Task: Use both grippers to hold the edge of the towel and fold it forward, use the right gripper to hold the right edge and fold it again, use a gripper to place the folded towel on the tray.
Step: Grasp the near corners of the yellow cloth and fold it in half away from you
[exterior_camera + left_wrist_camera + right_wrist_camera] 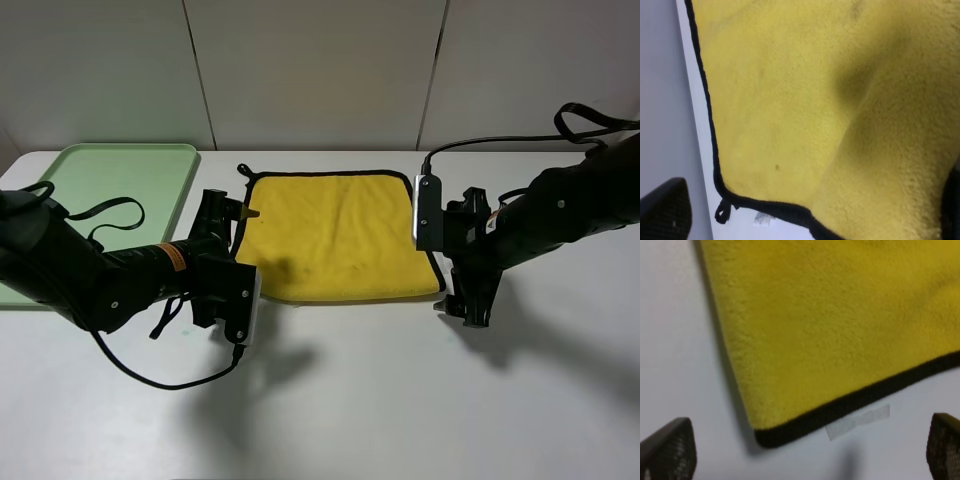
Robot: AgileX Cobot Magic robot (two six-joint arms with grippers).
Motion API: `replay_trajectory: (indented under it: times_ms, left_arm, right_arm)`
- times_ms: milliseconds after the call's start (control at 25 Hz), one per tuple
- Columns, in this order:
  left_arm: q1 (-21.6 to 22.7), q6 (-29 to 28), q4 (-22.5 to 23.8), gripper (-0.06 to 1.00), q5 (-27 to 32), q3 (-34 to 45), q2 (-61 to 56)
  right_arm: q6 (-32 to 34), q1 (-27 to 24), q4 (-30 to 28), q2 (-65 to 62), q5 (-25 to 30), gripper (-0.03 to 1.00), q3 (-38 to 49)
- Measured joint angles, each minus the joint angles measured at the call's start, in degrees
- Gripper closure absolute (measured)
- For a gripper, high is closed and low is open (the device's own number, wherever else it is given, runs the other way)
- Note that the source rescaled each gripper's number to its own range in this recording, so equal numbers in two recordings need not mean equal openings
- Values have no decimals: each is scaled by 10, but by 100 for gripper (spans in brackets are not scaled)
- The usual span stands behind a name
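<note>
We see the yellow towel (340, 235) folded once on the white table (400, 400), between the two arms, its corner loop (243, 172) at the far left corner. The green tray (125, 170) lies apart from it at the table's far left. The left gripper (225, 210) sits at the towel's left side, jaws apart. The right gripper (466, 305) hangs just beside the near right corner, jaws wide apart, one of its fingertips (670, 447) over bare table. A strip of clear tape (857, 421) lies just beside the black trim (855, 400) there
</note>
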Motion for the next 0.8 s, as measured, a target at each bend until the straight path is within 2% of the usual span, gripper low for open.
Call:
replay_trajectory:
  times_ms: [360, 800]
  left_arm:
    - [0, 0, -2, -3, 0, 0, 0]
    - [-2, 0, -6, -3, 1, 0, 0]
  right_arm:
    - [0, 0, 2, 8, -44, -3, 0]
    - [-1, 0, 4, 32, -63, -3, -1]
